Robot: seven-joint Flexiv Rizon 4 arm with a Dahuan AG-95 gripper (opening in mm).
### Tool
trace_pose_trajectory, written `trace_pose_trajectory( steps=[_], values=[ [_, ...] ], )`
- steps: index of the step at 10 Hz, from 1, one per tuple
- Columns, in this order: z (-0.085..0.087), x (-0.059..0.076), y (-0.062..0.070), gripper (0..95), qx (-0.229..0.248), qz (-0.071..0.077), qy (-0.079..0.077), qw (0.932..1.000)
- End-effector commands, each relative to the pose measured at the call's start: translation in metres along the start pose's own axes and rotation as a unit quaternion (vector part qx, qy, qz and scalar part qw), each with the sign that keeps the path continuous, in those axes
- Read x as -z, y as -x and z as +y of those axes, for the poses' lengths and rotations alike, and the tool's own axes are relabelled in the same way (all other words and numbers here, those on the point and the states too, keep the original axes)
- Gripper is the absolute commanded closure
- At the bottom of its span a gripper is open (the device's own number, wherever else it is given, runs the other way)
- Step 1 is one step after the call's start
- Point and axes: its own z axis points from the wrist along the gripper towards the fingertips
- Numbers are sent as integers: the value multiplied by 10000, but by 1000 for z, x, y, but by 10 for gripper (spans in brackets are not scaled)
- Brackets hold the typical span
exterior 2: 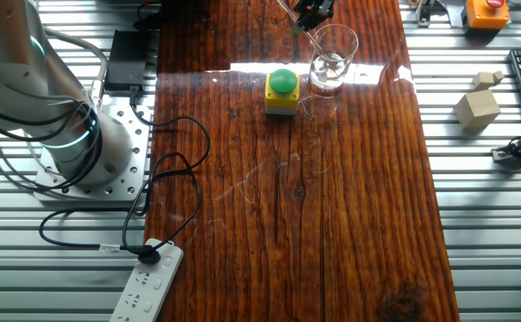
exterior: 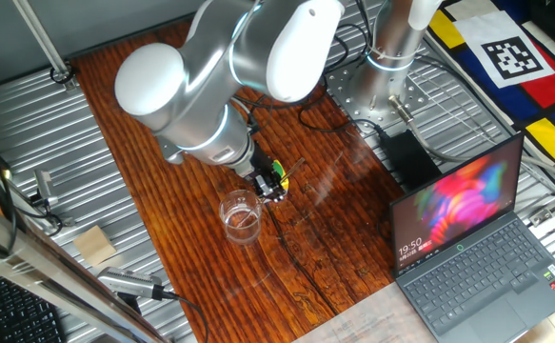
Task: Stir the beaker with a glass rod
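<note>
Near the middle of one fixed view, our gripper (exterior: 272, 183) hangs low over the wooden table (exterior: 163, 124), just above and to the right of the beaker (exterior: 241, 215). We see the small clear glass standing upright with its rim open, and faint pale streaks inside it that may be the glass rod (exterior: 244, 218), leaning from the fingers down into the glass. We judge this tilt lets the lower end sweep around the inside wall while the fingers stay clear of the rim.

At the top edge of the other fixed view, the gripper is mostly cut off by the frame. A thin pale line runs from it down toward the beaker (exterior 2: 332, 59), which stands just to the right of the yellow button box (exterior 2: 281, 93), close but apparently not touching.

We cannot tell whether the fingers are pressed together on the rod or spread; they are too dark and small. We judge stirring is either underway or about to begin.

A laptop (exterior: 467, 238) sits open at the lower right.
</note>
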Motion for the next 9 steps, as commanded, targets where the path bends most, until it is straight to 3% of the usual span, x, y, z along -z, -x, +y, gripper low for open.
trace_pose_trajectory(
  steps=[1, 2, 9],
  values=[
    [0, -1, -2, 570, 31, 53, -9, 10000],
    [0, -2, -3, 760, 34, 72, -13, 10000],
    [-1, -3, -4, 760, 50, 108, -35, 9999]
  ],
)
